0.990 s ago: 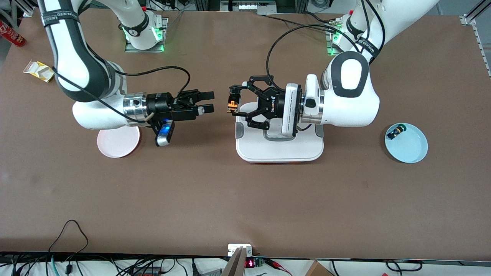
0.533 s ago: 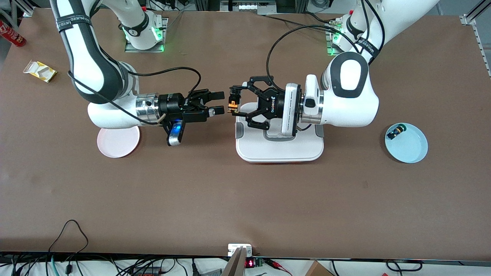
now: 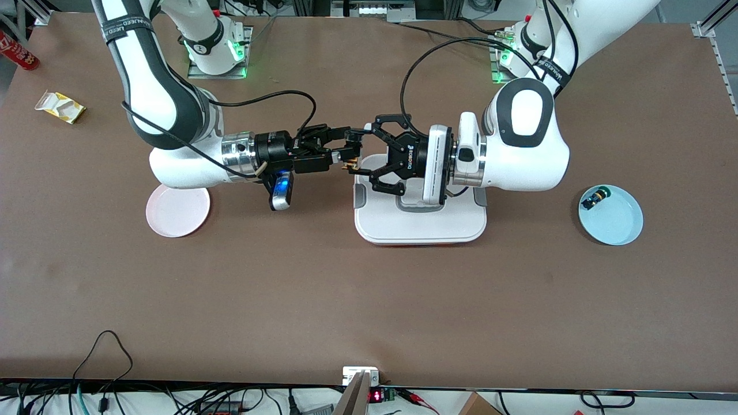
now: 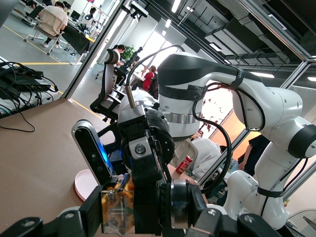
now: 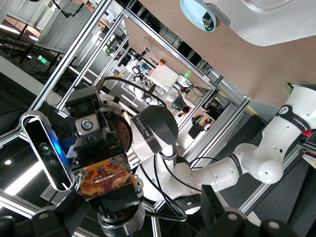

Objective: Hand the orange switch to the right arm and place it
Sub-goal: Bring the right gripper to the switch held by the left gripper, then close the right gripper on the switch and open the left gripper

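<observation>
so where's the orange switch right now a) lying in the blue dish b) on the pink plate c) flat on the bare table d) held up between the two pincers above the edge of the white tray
d: the orange switch sits in the left pincer above the edge of the white tray, with the right pincer reaching around it.

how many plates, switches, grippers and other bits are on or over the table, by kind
plates: 2 (pink plate, light blue plate)
switches: 2 (orange switch, green-tipped switch on the blue plate)
grippers: 2 (left gripper, right gripper)
white tray: 1
yellow carton: 1
total: 8
</observation>
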`<state>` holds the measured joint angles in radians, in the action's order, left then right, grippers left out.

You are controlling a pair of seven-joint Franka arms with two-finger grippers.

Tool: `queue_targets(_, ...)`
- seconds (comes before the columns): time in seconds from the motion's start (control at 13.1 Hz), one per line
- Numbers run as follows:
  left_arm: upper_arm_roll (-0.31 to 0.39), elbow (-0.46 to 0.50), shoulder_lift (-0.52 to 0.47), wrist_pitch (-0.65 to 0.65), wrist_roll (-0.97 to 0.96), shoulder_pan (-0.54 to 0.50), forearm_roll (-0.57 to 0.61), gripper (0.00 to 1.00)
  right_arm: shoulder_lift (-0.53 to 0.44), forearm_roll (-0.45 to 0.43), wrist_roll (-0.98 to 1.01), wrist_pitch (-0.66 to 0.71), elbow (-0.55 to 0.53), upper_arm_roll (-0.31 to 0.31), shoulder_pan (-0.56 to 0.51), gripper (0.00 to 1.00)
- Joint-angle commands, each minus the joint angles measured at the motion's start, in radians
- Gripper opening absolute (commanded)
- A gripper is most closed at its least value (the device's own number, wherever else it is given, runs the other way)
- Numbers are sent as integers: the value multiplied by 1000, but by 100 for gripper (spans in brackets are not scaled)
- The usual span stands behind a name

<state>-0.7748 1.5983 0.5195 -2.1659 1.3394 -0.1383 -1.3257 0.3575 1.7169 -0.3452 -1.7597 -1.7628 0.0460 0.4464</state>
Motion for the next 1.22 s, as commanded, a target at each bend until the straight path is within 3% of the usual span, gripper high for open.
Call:
queue_targets(0.0,-9,11,-15,-3,29,-12,-37,27,-12,16,-11,-12,-4,5,8,88)
queue_targets(0.08,-9,9,-15,-3,27,-12,-37,27,-11,18,-11,-11,-4,5,5,74)
queue_targets(0.15,-11,8,-15,-3,26,-12,-37,27,-9,24,-11,-7,-4,5,0,48)
queue_targets(0.23,-11,5,-15,-3,26,-12,-37,27,-9,30,-3,-4,-4,5,-2,34)
queue_targets(0.3,-11,3,-15,-3,26,-10,-37,26,-11,30,5,-4,-4,5,-2,29)
queue_targets(0.46,-9,0,-15,-3,27,-10,-37,26,-11,32,15,-3,-3,5,-3,25)
queue_targets(0.91,-9,0,-15,-3,29,-12,-37,28,-12,27,35,23,-4,20,-15,25)
queue_targets(0.99,-9,-1,-15,-3,33,-12,-35,35,-11,27,40,32,-4,21,-17,25)
queue_targets(1.07,-9,-1,-15,-3,35,-12,-35,56,-9,27,54,32,-4,22,-15,25)
queue_targets(1.14,-9,0,-16,-2,35,-14,-35,59,-8,29,60,31,-4,22,-12,25)
